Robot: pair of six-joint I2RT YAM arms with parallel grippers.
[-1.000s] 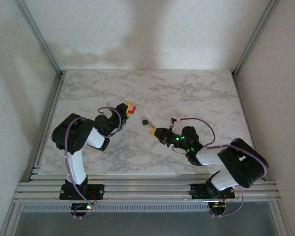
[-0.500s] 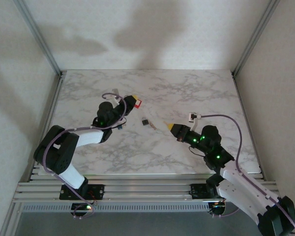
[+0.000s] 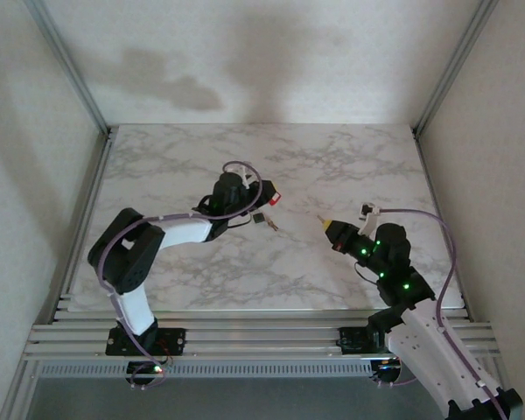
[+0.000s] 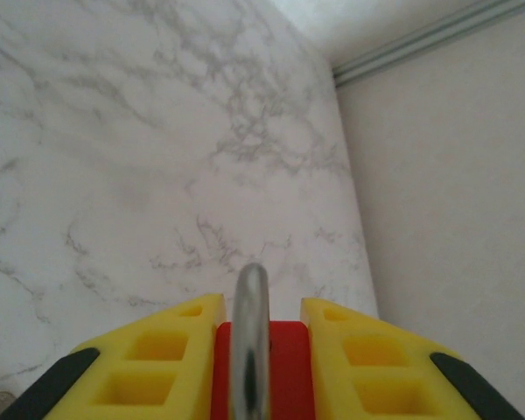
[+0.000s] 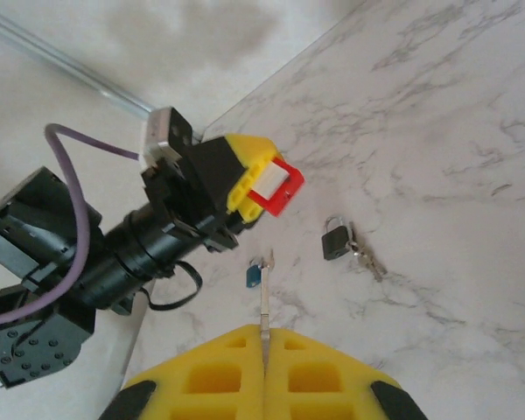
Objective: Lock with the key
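Inspection, lock-and-key task.

Placement: I have the left gripper carrying the red padlock above the table, its body facing the right arm. I judge this pose presents the lock for the key. In the left wrist view the shackle stands upright between the yellow fingers. The right gripper points the key toward that lock, well apart from it. A small black padlock with its own keys lies on the marble between the two arms, untouched.

Claws: the left jaws stand narrowly apart, clamped on the red padlock's body. The right jaws are pressed fully together, pinching the thin key, which juts forward. Whether the shackle is seated I cannot tell.
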